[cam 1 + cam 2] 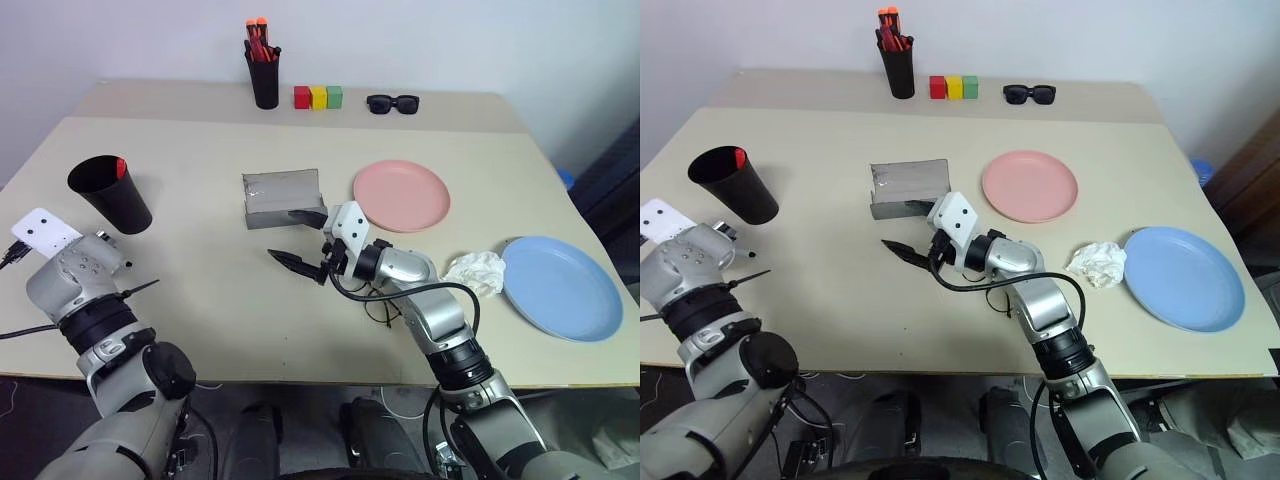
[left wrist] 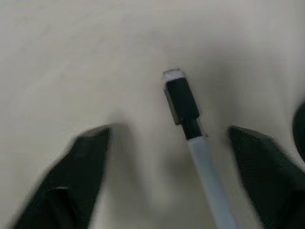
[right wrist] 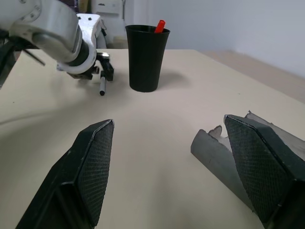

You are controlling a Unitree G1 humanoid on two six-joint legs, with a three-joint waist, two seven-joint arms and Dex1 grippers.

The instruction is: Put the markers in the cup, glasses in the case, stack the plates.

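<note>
Bare tabletop (image 1: pixel 200 300) between the right hand's claws

Lab tabletop (image 1: pixel 200 300) (plain wall)

Beige table (image 1: pixel 200 300) against white wall (image 1: pixel 450 40); even light.

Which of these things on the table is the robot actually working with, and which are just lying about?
For the job: black cup; red-capped marker inside it; loose marker nearby; grey case; wire glasses; pink plate; blue plate.

Just lying about: pen holder; coloured blocks; sunglasses; crumpled tissue.
</note>
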